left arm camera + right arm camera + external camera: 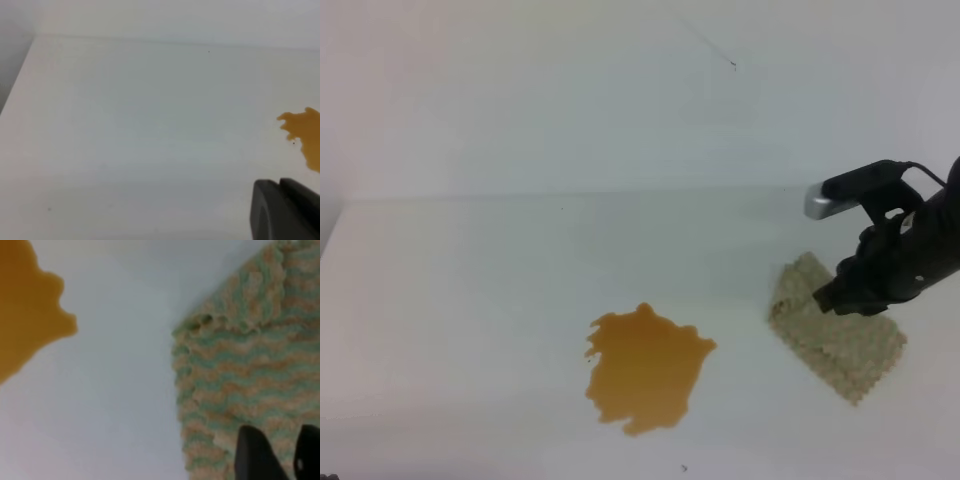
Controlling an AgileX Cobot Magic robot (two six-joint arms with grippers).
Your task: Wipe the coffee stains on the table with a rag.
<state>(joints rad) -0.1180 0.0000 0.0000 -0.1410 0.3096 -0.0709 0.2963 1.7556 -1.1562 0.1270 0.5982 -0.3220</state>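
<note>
The coffee stains form one orange-brown puddle with wavy edges on the white table, left of centre at the front. Its edge also shows in the left wrist view and the right wrist view. The rag lies flat to the puddle's right, a beige-grey textured cloth with zigzag edges. My right gripper hangs over the rag's middle; its two dark fingers stand apart with cloth showing between them. Only a dark piece of my left gripper shows, low at the left.
A pale wall rises behind the table's far edge. The table's left edge runs diagonally in the left wrist view. A few tiny dark specks dot the surface near the front.
</note>
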